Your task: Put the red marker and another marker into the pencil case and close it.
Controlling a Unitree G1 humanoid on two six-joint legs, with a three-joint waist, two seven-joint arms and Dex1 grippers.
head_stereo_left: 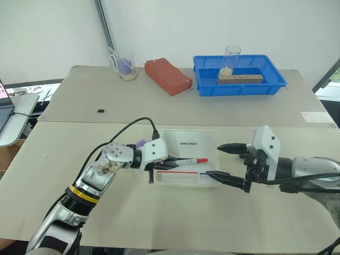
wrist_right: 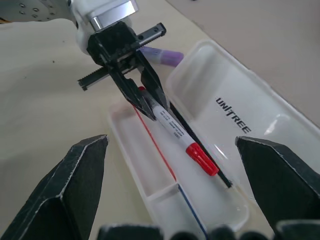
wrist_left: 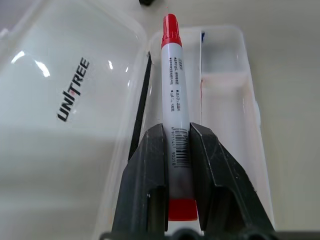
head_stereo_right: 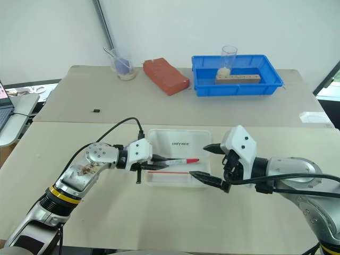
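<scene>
The pencil case (head_stereo_left: pixel 211 137) lies open at the table's middle, its lid flat behind the tray. My left gripper (head_stereo_left: pixel 169 166) is shut on the red marker (head_stereo_left: pixel 188 161), gripping its barrel near the tail. The marker (wrist_left: pixel 174 95) hangs level just above the tray, red cap pointing right. Just behind my left wrist, another marker, the lavender one (head_stereo_left: pixel 141 143), rests on the table beside the case's left end. My right gripper (head_stereo_left: pixel 214 160) stands wide open at the case's right end, with nothing between its fingers.
Thin red (wrist_right: pixel 156 147), blue and black sticks lie in the case's tray. At the back stand a blue tray (head_stereo_left: pixel 276 85) with a wooden block and a glass, a red-brown block (head_stereo_left: pixel 167 76) and a plastic cup (head_stereo_left: pixel 125 66). A small black item (head_stereo_left: pixel 100 110) lies left of centre.
</scene>
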